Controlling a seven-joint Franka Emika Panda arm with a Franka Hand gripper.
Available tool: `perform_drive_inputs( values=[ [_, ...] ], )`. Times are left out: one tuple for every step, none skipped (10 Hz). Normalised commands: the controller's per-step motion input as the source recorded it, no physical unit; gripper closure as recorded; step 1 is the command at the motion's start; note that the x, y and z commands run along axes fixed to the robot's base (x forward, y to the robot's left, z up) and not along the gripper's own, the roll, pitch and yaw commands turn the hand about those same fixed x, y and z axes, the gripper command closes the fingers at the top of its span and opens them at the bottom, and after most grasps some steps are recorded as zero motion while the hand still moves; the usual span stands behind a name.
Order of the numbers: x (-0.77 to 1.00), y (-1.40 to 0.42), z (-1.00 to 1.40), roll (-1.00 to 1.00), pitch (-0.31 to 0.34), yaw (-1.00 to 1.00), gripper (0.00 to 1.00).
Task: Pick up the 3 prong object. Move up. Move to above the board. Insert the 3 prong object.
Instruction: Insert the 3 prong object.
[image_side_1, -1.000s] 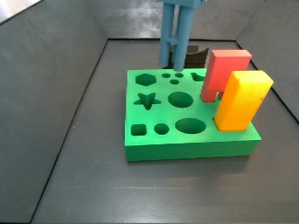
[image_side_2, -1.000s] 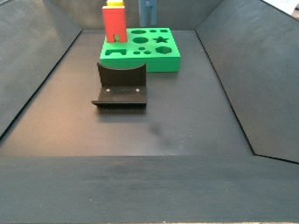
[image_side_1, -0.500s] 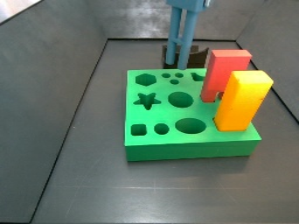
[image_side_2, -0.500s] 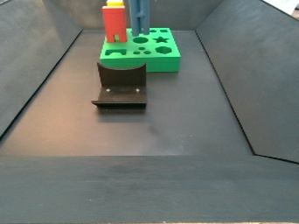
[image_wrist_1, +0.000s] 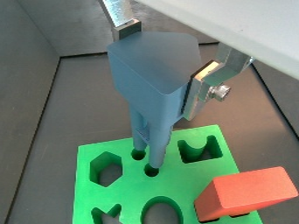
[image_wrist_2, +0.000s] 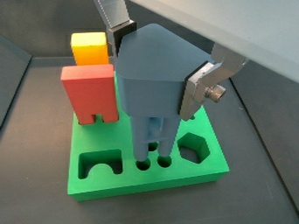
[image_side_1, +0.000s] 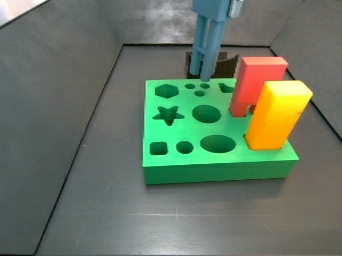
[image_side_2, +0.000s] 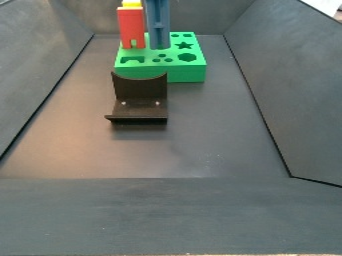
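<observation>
My gripper is shut on the wide head of the 3 prong object, a tall steel-blue peg, and holds it upright. Its prongs point down at a cluster of small round holes near the far edge of the green board. The tips are still above the holes, not yet in them. In both side views the peg stands over the board beside the red block, and the gripper is at the top edge.
A red block and a yellow-orange block stand upright in the board close to the peg. The dark fixture stands on the floor next to the board. Grey walls enclose the floor.
The peg and gripper have shifted sideways over the board towards the red block. In the last half second they have hardly moved.
</observation>
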Motion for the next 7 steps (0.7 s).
perform_drive_inputs(
  values=[
    [-0.01,0.0,-0.49,0.06,-0.031,0.0,1.0],
    [0.0,0.0,-0.2,0.01,0.0,0.0,1.0],
    [0.0,0.0,-0.02,0.0,0.0,0.02,1.0],
    [0.0,0.0,-0.03,0.0,0.0,0.01,1.0],
    [0.0,0.04,-0.09,0.0,0.0,0.01,1.0],
    [0.0,0.06,-0.07,0.0,0.0,0.01,1.0],
    [-0.01,0.02,-0.08,0.0,0.0,0.0,1.0]
  ],
)
